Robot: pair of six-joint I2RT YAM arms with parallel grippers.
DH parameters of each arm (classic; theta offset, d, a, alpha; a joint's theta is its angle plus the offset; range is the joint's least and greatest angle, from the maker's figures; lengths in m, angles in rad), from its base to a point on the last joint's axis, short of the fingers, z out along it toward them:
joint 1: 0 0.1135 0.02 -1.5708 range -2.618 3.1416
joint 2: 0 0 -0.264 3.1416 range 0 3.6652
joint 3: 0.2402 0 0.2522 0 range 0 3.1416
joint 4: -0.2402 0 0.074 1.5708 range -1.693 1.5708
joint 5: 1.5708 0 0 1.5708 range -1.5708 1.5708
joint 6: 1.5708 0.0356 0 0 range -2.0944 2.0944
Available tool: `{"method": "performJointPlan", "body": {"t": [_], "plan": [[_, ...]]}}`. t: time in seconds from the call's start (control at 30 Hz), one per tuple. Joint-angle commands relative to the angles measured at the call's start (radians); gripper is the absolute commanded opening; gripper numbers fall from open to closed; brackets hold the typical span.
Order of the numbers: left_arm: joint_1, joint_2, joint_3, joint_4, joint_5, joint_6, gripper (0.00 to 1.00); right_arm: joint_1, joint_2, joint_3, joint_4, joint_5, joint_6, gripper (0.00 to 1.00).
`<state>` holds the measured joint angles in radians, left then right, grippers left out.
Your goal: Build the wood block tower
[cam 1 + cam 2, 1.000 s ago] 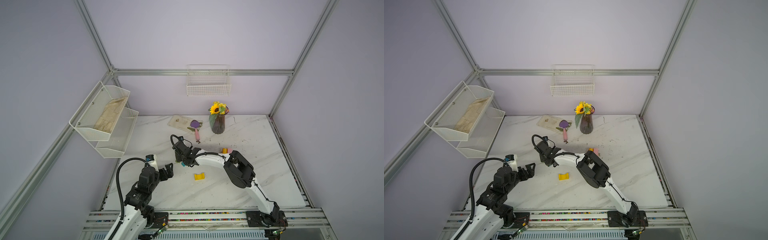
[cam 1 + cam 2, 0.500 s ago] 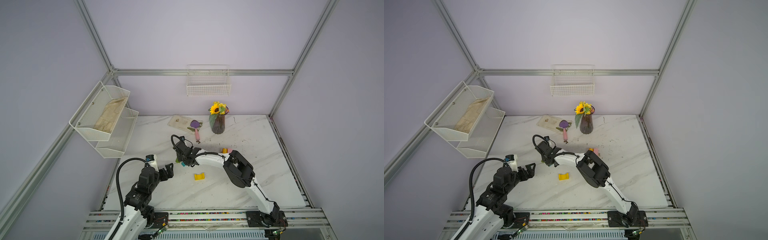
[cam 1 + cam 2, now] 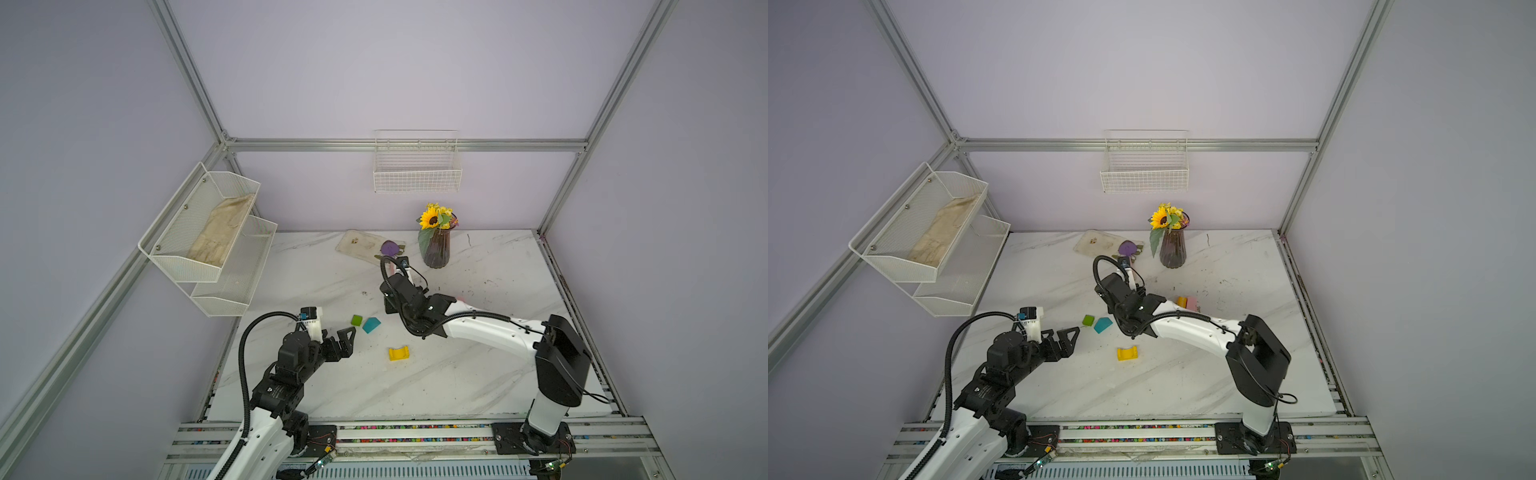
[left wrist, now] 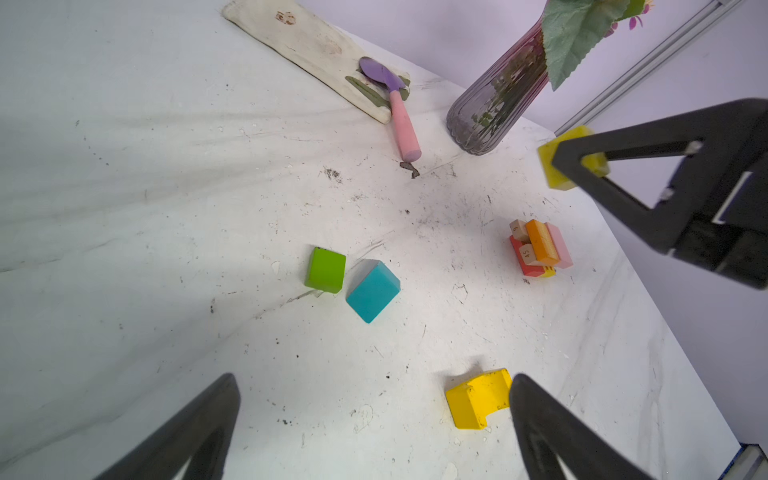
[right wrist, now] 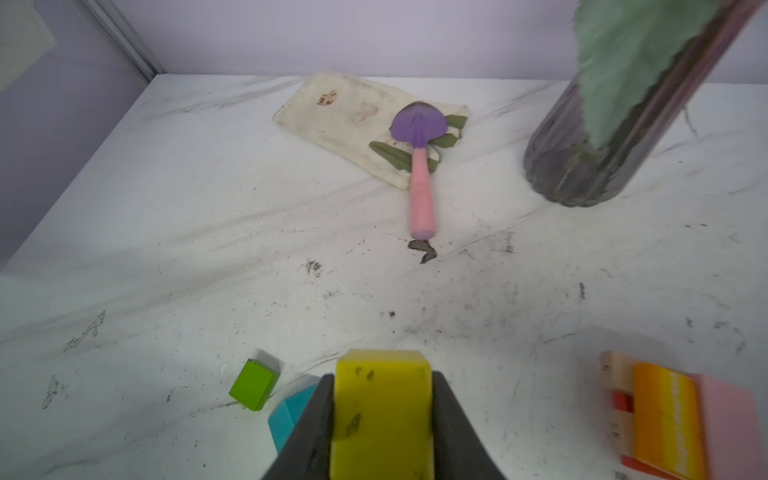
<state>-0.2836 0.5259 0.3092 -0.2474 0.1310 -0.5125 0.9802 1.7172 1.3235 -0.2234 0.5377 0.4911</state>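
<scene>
Holding a yellow block [image 5: 380,386] in your right gripper [image 5: 382,432], clear of the table [image 3: 457,382].
Your right claw is clamped on the block's sides. The block's long axis runs along the fingers, and its end pokes just past the tips. It hangs between the loose green block [image 4: 326,270] and teal block [image 4: 372,291] on one side and the tower [image 4: 540,249] on the other. The tower's orange and pink bars lie side by side across two tan bars on a red base. Your left gripper [image 4: 374,386] gapes wide, empty, well above the table and off to the left of the yellow arch [image 4: 478,399].
</scene>
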Motion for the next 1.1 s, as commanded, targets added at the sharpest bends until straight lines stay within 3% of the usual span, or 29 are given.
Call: {"method": "performJointPlan", "body": {"t": [0.0,0.27,0.4,0.83,0.9,1.07], "plan": [[0.002,-0.001,-0.033,0.053,0.038,0.023,1.0,-0.024,-0.105,-0.117,-0.025,0.114,0.035,0.17],[0.001,0.018,-0.035,0.072,0.06,0.025,1.0,-0.125,-0.368,-0.32,-0.077,0.16,0.061,0.16],[0.001,0.026,-0.036,0.086,0.086,0.026,1.0,-0.178,-0.423,-0.36,-0.102,0.121,0.069,0.16],[0.001,0.053,-0.032,0.091,0.08,0.025,1.0,-0.219,-0.274,-0.287,-0.24,0.13,0.103,0.06],[0.001,0.057,-0.032,0.093,0.084,0.025,1.0,-0.233,-0.235,-0.276,-0.248,0.126,0.104,0.0],[0.001,0.06,-0.03,0.092,0.081,0.025,1.0,-0.261,-0.156,-0.238,-0.261,0.101,0.101,0.0]]}}
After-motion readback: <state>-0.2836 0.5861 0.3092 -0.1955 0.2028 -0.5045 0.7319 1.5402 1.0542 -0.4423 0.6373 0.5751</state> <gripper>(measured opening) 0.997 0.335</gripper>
